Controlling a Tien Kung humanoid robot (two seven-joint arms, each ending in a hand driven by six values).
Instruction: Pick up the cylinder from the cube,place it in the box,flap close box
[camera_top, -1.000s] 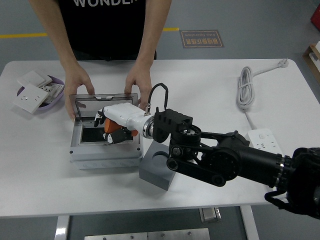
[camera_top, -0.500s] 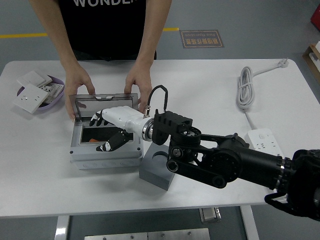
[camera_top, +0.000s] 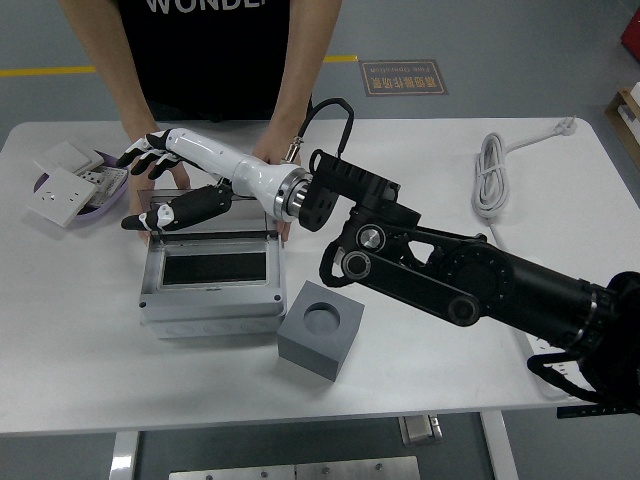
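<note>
Head view: the cylinder is not visible; the round socket in the grey cube (camera_top: 320, 330) stands empty, so the cylinder is judged to lie inside the grey box (camera_top: 210, 275), whose dark interior hides it from this angle. The box sits on the white surface (camera_top: 400, 190) just left of the cube, with its transparent flap (camera_top: 205, 215) raised at the far edge. The right robot hand (camera_top: 160, 180) reaches across above that flap, fingers spread and grasping nothing, thumb low near the flap's left corner; this placement suits pushing the flap forward and down, the step judged to be in hand. A person's hands (camera_top: 275, 160) rest at the box's far side, apparently steadying it. A purple bowl (camera_top: 110, 195) of white switch plates, a coiled white cable (camera_top: 490, 175) and a power strip (camera_top: 530, 280) lie well apart from the work.
</note>
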